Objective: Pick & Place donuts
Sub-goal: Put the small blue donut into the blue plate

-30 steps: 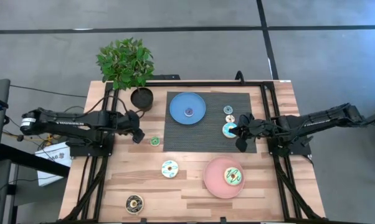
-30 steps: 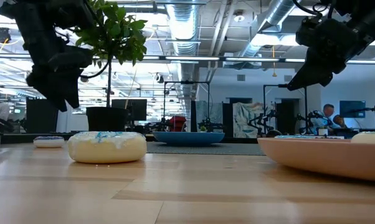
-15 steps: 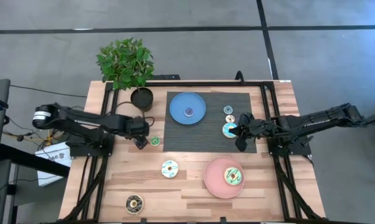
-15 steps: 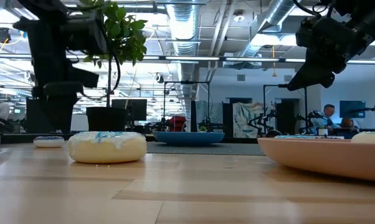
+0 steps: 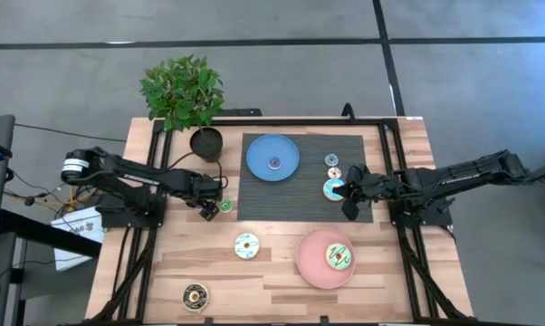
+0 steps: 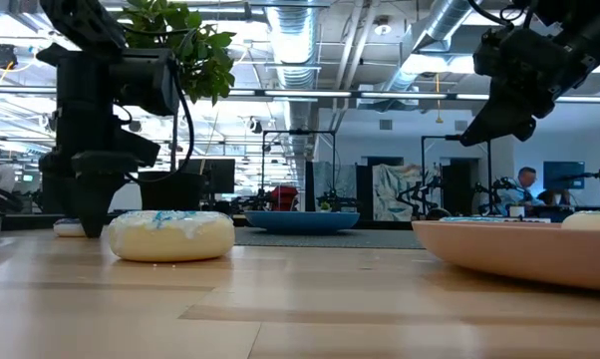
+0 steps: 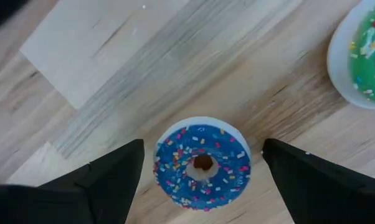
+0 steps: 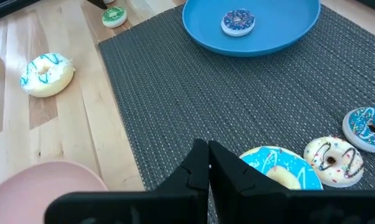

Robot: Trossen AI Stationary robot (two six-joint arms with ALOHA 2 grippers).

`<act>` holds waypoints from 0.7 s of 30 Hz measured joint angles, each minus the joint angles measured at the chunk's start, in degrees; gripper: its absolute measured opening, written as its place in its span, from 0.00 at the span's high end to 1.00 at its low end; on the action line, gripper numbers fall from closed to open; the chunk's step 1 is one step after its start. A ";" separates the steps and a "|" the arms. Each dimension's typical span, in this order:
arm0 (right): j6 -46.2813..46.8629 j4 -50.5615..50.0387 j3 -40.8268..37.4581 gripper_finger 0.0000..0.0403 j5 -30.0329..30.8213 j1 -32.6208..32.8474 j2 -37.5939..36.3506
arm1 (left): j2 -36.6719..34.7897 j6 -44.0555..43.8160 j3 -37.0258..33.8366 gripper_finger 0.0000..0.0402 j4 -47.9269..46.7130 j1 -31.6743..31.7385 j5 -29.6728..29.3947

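High view: the left arm has come down towards the wood over the last second. The left gripper (image 5: 209,207) now sits low over the table, with the green donut (image 5: 224,206) just beside it toward the mat (image 5: 282,201). The right gripper (image 5: 348,193) has not moved. It hangs over the mat edge, with the light blue donut (image 5: 334,189) just beside it.

Low view: the left gripper (image 6: 91,221) has dropped from well up to table level. A tiny donut (image 6: 69,227) lies right at its tip; I cannot tell which one. The cream donut (image 6: 170,234) is near, on its other side. The right gripper (image 6: 504,115) stays high.

Left wrist view: the fingers (image 7: 100,180) stand wide apart. The blue donut (image 7: 202,163) lies flat on the wood, centred between them and untouched. The green donut (image 7: 362,56) is off beyond one finger.

Right wrist view: the fingers (image 8: 197,168) are pressed together and hold nothing. The light blue donut (image 8: 271,168) lies just ahead.

Judgement: the descent looks finished and the blue donut is straddled. Closing is likely next. The donut is tiny, so a slightly off-centre squeeze could flick it away.
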 joint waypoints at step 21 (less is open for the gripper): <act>-0.02 0.00 0.00 1.00 -0.02 0.00 0.00 | 0.37 0.26 3.23 0.47 -1.60 0.12 -2.73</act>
